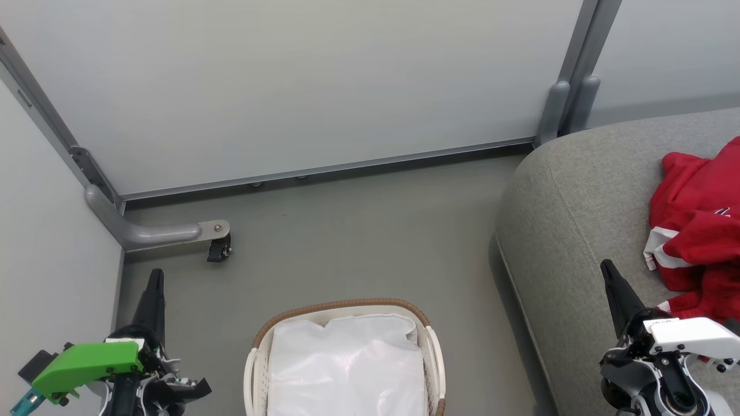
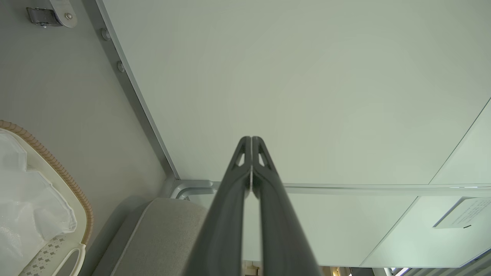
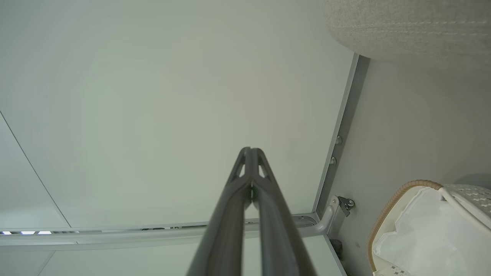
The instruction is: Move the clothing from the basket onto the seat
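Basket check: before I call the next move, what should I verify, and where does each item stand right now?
1. Basket top free of red: ok; a white liner covers the inside.
2. Nothing hidden under the liner: cannot tell.
3. Clothing on the sofa: ok; the red heap lies on the seat, its right part cut off by the frame.
4. Left gripper empty: ok; shut on nothing.
5. Right gripper empty: ok; shut on nothing, close to the clothing.

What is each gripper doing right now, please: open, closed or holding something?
Left gripper: closed, holding nothing.
Right gripper: closed, holding nothing.
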Robot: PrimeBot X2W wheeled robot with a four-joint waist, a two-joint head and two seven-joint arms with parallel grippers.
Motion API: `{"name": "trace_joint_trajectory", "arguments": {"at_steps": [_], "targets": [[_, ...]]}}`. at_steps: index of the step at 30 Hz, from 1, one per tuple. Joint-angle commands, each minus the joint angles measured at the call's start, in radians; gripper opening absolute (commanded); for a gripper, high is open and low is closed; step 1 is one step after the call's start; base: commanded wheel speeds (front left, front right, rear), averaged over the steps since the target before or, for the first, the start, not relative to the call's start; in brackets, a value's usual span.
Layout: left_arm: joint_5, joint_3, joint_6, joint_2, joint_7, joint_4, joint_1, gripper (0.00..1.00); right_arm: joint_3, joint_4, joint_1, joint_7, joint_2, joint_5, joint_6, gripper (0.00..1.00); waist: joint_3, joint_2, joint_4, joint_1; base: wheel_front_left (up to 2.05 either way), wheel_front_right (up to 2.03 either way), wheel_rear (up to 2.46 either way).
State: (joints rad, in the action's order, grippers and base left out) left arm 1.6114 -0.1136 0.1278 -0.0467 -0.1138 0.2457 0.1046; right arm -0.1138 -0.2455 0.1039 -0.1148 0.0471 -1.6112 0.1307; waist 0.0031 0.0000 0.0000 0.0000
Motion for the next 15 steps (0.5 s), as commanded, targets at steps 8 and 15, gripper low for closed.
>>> {"name": "trace_joint_trajectory", "arguments": {"at_steps": [8,15], "targets": [[0.003,-0.002,0.005,-0.007,-0.004,-0.003,0.009,0.00,-0.002,0.003,0.008,-0.002,0.006,-0.003,0.000,0.00,0.000,0.0000,0.000,0.0000,0.00,0.00,0.00],[0.003,-0.002,0.005,-0.007,-0.004,-0.002,0.009,0.00,-0.002,0.003,0.008,-0.002,0.006,-0.003,0.000,0.00,0.000,0.0000,0.000,0.0000,0.00,0.00,0.00]]}}
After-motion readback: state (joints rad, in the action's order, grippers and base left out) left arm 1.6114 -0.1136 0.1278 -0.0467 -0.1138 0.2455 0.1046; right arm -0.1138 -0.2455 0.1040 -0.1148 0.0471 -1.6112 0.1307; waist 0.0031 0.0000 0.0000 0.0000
